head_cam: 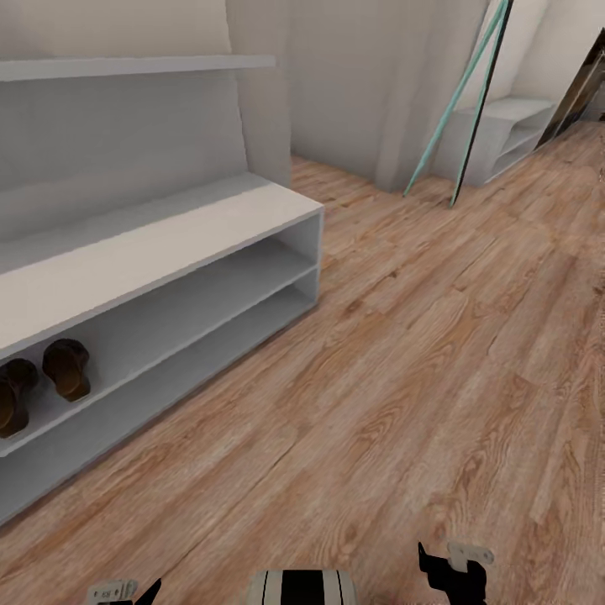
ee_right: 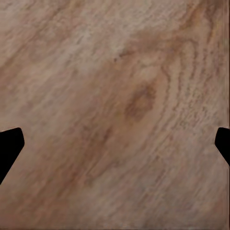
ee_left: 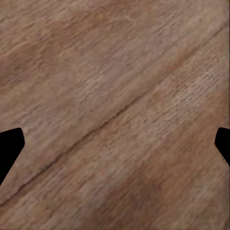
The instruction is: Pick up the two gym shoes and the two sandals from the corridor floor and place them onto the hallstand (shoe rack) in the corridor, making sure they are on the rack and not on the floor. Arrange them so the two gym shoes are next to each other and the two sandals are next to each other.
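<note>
Sandals [head_cam: 42,382] on hallstand [head_cam: 168,252] shelf.

- We count two dark brown leather sandals [head_cam: 66,367] [head_cam: 15,395], side by side on one open shelf.
- We count one wide pale grey hallstand [head_cam: 168,244], with two long open shelves under its bench top and one upper shelf in sight.
- We count one smaller pale grey shelf unit [head_cam: 504,134] far down the corridor.
- We count two thin leaning poles, one teal [head_cam: 454,105] and one dark [head_cam: 479,105].
- We count two black robot hands, the left hand [ee_left: 115,143] and the right hand [ee_right: 115,143], each with two finger tips in sight.
</note>
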Robot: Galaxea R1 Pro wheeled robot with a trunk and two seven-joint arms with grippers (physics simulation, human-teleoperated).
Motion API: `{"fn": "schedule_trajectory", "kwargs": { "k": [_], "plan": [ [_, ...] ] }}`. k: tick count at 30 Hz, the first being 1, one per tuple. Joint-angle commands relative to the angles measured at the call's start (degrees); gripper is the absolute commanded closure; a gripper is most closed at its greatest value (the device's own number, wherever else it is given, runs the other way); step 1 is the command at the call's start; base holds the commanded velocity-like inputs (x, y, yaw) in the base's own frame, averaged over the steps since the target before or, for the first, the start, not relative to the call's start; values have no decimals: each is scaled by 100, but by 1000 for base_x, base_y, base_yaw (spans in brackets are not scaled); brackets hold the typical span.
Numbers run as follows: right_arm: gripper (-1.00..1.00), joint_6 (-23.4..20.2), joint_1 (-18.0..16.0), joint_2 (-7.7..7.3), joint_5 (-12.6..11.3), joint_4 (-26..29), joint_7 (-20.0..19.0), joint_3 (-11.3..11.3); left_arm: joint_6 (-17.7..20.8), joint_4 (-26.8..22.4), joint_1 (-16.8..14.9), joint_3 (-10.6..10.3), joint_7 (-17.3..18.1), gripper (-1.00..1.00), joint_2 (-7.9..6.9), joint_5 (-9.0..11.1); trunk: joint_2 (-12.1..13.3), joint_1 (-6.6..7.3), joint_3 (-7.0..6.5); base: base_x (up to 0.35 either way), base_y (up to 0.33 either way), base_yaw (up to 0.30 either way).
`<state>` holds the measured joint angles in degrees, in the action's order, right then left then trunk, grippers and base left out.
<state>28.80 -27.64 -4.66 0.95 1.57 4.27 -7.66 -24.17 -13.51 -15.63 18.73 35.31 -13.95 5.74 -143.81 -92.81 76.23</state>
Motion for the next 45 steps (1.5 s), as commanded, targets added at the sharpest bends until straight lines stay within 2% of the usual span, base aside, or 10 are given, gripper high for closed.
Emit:
{"fn": "schedule_trajectory", "kwargs": {
  "k": [1, 45],
  "plan": [
    [-100, 20, -5, 1, 11, -8, 3, -25, 9, 7, -1, -1, 46, -100, -2, 59, -1, 1, 4, 0, 0, -288],
    [-100, 20, -5, 1, 3, -8, 12, -25, 9, 7, -1, -1, 46, -100, -2, 60, -1, 1, 4, 0, 0, -288]
  ]
}}
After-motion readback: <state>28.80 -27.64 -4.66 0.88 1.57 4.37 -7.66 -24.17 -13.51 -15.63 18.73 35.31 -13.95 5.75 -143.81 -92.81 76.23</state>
